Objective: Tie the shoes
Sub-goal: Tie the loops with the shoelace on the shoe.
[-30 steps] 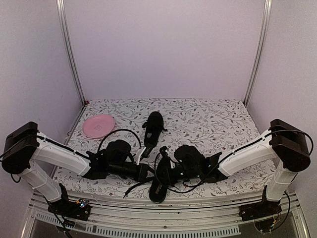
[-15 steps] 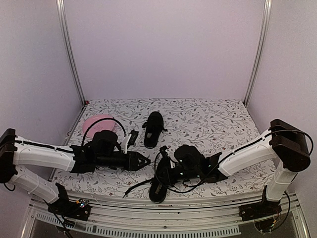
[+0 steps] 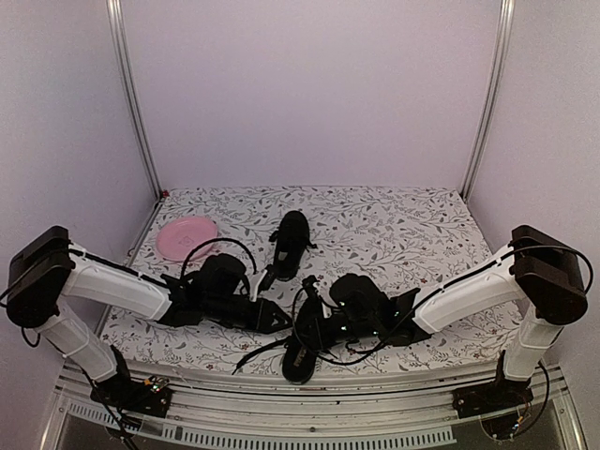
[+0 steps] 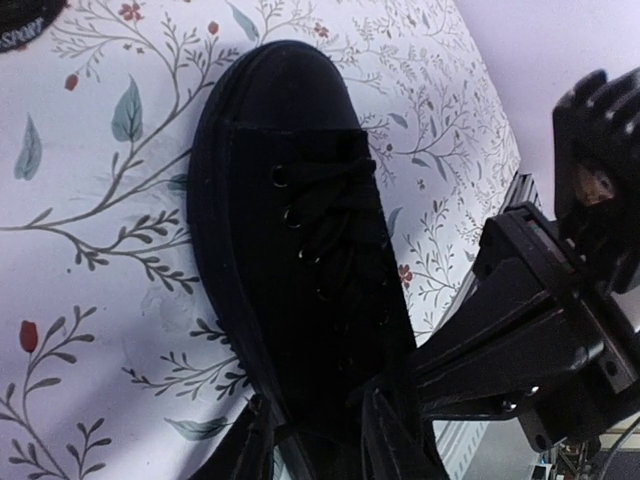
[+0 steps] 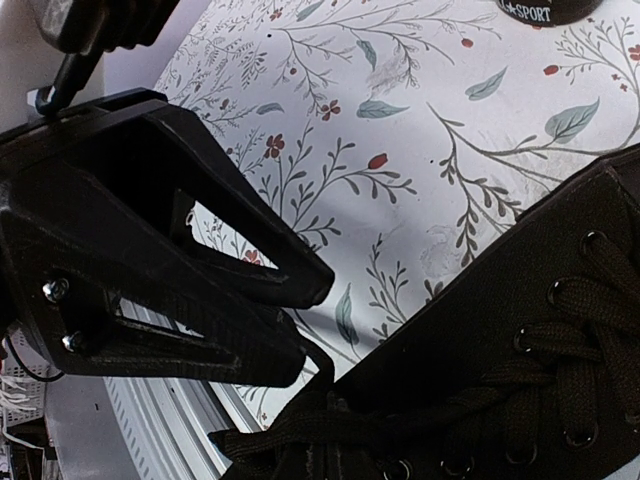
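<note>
Shoes, black and laced: two, namely near shoe (image 3: 300, 349) and far shoe (image 3: 291, 242). Pink plate (image 3: 186, 236): one. Table (image 3: 403, 225) with floral cover: one. White robot arms: two, namely left arm (image 3: 112, 286) and right arm (image 3: 469, 286). Grippers: two, namely left gripper (image 3: 279, 319) and right gripper (image 3: 321, 326). Upright metal posts at rear corners: two, left post (image 3: 131, 103) and right post (image 3: 489, 103).
</note>
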{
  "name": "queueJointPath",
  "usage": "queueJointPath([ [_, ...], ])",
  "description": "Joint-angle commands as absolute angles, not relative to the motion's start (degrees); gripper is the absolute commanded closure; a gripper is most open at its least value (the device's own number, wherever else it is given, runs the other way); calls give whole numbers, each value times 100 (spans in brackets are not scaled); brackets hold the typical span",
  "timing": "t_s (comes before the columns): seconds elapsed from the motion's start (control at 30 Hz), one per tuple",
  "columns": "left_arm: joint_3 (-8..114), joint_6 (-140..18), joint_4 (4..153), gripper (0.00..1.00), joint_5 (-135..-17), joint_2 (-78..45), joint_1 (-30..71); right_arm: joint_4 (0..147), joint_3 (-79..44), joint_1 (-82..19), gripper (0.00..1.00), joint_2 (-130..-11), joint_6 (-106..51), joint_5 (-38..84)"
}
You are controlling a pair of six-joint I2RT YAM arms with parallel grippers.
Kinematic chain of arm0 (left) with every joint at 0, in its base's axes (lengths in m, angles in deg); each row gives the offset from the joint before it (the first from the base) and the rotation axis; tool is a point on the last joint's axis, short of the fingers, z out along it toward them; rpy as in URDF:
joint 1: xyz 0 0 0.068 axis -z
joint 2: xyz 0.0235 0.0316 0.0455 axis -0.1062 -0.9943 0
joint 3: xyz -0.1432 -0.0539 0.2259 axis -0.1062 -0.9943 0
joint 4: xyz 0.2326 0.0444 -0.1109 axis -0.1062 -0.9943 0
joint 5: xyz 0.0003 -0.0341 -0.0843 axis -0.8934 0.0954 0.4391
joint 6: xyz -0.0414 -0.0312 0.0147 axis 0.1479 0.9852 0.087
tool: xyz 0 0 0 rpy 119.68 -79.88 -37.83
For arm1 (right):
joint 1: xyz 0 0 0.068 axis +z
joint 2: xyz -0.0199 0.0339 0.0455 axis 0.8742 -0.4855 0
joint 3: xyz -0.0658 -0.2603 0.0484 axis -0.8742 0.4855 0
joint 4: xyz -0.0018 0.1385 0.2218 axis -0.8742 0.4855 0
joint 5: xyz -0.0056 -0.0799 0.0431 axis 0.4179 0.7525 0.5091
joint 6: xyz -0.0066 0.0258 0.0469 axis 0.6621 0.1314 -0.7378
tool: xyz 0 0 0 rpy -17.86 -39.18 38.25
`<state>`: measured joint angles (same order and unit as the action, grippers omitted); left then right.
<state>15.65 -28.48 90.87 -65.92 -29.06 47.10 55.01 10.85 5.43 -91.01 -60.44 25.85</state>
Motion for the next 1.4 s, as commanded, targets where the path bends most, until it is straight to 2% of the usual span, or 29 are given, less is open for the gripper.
queueJointPath([
  [0.0, 1771, -2837, 9435, 70, -6320, -3078, 4653, 5572, 1173, 530, 98, -9050, -6042, 2812],
  [0.3, 1792, -2765, 9621, 74, -6101, -3328, 4646, 5560, 1194, 538, 98, -9059, -6042, 2810],
  [0.67, 1627, -2604, 9837, 74, -6040, -3275, 4668, 5541, 1202, 526, 98, -9058, -6046, 2801],
  [0.9, 1529, -2496, 9847, 79, -6133, -3233, 4691, 5533, 1217, 529, 98, -9033, -6052, 2818],
  [1.13, 1263, -2271, 9803, 75, -6611, -2906, 4680, 5535, 1237, 537, 98, -9010, -6061, 2830],
  [1.37, 1315, -2248, 9725, 70, -6582, -3074, 4675, 5524, 1241, 536, 98, -9015, -6068, 2813],
])
